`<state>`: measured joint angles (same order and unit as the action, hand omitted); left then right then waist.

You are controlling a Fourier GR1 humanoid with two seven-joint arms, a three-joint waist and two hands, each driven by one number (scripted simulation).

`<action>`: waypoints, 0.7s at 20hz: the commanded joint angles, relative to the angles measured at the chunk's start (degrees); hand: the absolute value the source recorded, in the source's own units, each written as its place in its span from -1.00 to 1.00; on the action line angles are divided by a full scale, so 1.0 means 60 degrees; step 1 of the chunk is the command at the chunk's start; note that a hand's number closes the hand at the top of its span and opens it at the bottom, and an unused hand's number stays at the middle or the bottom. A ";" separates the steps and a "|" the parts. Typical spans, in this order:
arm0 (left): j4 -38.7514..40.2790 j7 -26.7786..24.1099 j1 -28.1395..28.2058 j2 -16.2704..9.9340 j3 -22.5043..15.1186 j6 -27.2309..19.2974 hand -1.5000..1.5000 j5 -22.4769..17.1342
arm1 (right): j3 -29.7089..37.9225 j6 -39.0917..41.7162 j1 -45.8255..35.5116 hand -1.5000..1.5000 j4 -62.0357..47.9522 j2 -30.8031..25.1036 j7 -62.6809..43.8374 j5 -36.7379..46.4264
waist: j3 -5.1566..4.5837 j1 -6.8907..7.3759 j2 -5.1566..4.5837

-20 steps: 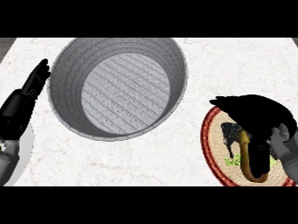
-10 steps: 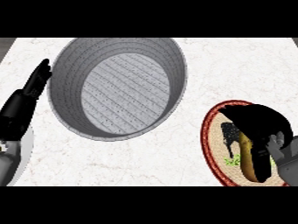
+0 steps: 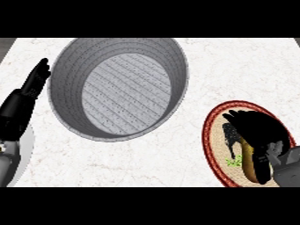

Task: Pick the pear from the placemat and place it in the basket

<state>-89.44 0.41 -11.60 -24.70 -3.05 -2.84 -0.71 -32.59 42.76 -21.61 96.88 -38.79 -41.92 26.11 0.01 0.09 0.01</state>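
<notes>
Now, in the head view, the right hand (image 3: 259, 132) is low over the placemat (image 3: 212, 132), a round woven mat with a dark red rim at the right side of the white marble counter (image 3: 243, 66). Its black fingers are curled downward, and under them and the palm lies the pear (image 3: 248, 165), a brownish-yellow shape touching the mat. The fingers bend around the upper part of the pear, but whether they really close on it I cannot tell, because the hand hides the contact. A small green mark shows on the mat just left of the pear. Well apart, to the left of this hand, stands the basket (image 3: 67, 79), large, grey and round. Beyond the basket, at the left edge, the left hand (image 3: 29, 90) rests open with straight fingers pointing up, holding nothing.
</notes>
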 commanded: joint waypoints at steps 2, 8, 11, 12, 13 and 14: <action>-0.0322 -0.0539 0.0951 0.0190 0.0191 0.0311 0.00 0.0113 | 0.0172 -0.0244 0.1124 -1.00 0.0743 -0.0035 0.0221 0.0980 | -0.0002 -0.0021 0.0017; 0.0387 -0.0363 -0.0100 0.0803 0.0254 0.0092 0.00 0.0907 | 0.0785 -0.0259 0.1486 -1.00 0.0257 0.0626 0.0963 0.1766 | -0.0001 -0.0046 -0.0002; -0.0186 -0.0147 0.0444 0.0708 0.0566 0.0579 0.00 0.0663 | 0.1191 -0.0052 0.1217 -1.00 -0.0143 0.1033 0.1318 0.2068 | -0.0001 -0.0004 0.0002; -0.0045 -0.0431 0.0551 0.0985 0.0282 0.0437 0.00 0.0907 | 0.0692 -0.0395 0.1548 -1.00 -0.0338 0.1288 0.1262 0.2482 | -0.0001 -0.0008 -0.0001; 0.0655 -0.0314 -0.0178 0.0645 0.0714 0.0691 0.00 0.0768 | 0.0753 -0.0765 0.2059 -1.00 -0.0237 0.0815 0.1814 0.2651 | -0.0001 -0.0053 -0.0005; 0.0171 0.0133 -0.0261 0.0637 0.0857 0.0873 0.00 0.0566 | 0.0966 0.0265 0.1675 -1.00 0.0169 0.1129 0.1235 0.2442 | -0.0002 -0.0031 0.0002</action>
<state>-88.73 -0.69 -10.84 -21.11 0.40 0.71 2.94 -28.04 41.18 -12.61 96.49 -33.16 -34.66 39.02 0.01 -0.03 0.01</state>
